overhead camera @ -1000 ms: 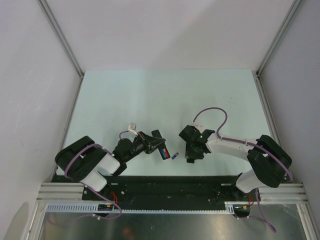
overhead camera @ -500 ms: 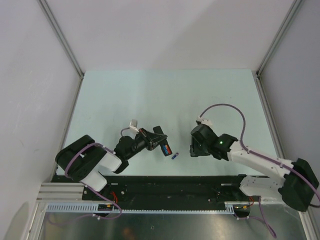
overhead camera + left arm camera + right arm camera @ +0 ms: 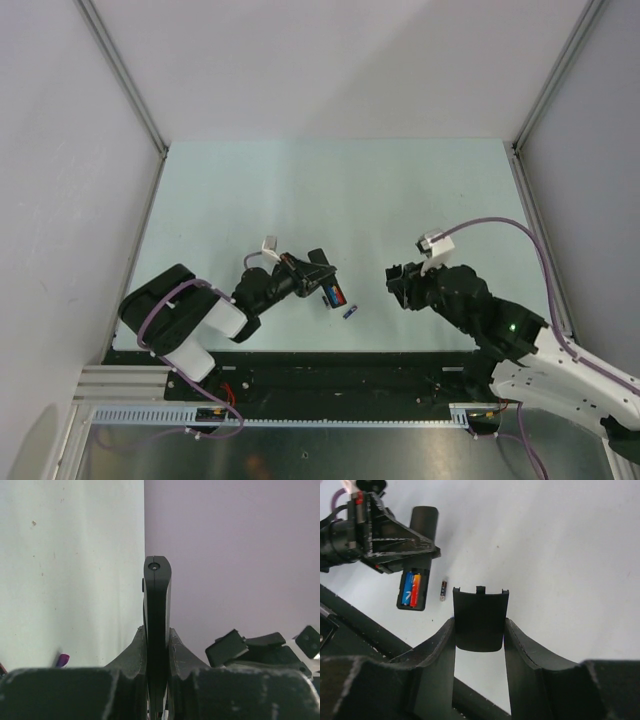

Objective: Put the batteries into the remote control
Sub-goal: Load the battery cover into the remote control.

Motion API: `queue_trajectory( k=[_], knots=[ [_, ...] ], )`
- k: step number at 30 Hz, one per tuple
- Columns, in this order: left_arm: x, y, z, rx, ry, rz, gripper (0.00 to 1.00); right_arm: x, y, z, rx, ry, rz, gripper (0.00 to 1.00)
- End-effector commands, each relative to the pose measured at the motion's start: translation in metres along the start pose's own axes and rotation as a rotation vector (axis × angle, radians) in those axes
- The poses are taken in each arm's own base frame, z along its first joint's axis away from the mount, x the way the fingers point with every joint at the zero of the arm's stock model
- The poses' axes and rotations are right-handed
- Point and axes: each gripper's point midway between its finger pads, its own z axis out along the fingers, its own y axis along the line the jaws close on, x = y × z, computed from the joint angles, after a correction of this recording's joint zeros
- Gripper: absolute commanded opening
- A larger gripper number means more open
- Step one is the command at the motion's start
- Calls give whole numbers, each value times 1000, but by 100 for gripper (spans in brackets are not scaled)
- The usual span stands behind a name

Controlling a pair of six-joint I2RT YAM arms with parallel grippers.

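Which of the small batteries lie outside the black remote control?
The two tiny cylindrical batteries lying on the pale table beside the slim black remote; the blue battery and orange battery sit inside its open compartment.

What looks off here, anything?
Two loose batteries lie on the table beside the remote, whose open bay already holds two batteries, blue and orange. The cover is off, pinched in the right gripper. Nothing looks damaged.

batteries (image 3: 411, 590) in remote control (image 3: 423, 519), loose batteries (image 3: 443, 590) beside
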Motion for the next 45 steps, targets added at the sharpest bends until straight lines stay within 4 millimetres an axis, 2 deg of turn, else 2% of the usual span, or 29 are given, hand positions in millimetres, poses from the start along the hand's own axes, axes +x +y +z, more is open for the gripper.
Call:
queue_trajectory(
  k=[1,4,8,15,17,20,21,22,23,24,25,26,28,30,31,32,34,35,37,42,45],
  knots=[
    [-7,-81,-18,348,-36,85,0,-30,13,-9,-96,-187,-147,0],
    [-7,-80,-18,345,-36,83,0,-35,31,-15,-182,-228,-209,0],
    [-6,-82,-19,351,-28,83,0,-37,42,-19,-206,-259,-277,0],
    [-7,-89,-21,373,-37,101,0,-29,53,-17,-187,-240,-343,0],
    [-7,-90,-22,379,-36,111,0,-37,52,-18,-162,-242,-319,0],
    [-7,-91,-20,382,-38,126,0,-29,50,-9,-106,-144,-317,0],
    [-8,-92,-18,386,-41,142,0,-46,54,-13,-96,-139,-256,0],
    [-8,-93,-17,391,-45,149,0,-27,54,-3,-76,-13,-300,0],
    [-10,-91,-14,384,-54,151,0,-27,54,-1,-60,34,-289,0],
    [-12,-94,-12,390,-59,151,0,-47,66,-6,-78,38,-226,0],
    [-13,-95,-11,392,-68,153,0,-35,70,5,-92,134,-230,0],
    [-14,-96,-9,395,-73,160,0,-27,69,3,-89,201,-231,0],
    [-19,-97,-4,397,-97,171,0,-32,80,-4,-147,284,-180,0],
    [-21,-98,2,399,-116,191,0,-29,82,2,-158,378,-136,0],
    [-22,-101,3,406,-123,198,0,-30,93,-9,-230,437,-98,0],
    [-22,-103,5,413,-126,205,0,-29,87,-1,-210,480,-63,0],
    [-26,-102,10,408,-137,188,0,-33,93,-9,-256,547,-35,0],
    [-27,-106,11,418,-139,184,0,-31,91,-5,-241,580,-24,0],
    [-25,-106,14,419,-125,171,0,-31,95,-12,-272,644,-15,0],
    [-16,-107,16,425,-77,150,0,-17,105,-9,-313,779,19,0],
    [-8,-106,15,423,-50,139,0,-3,104,-3,-301,844,38,0]
  ],
)
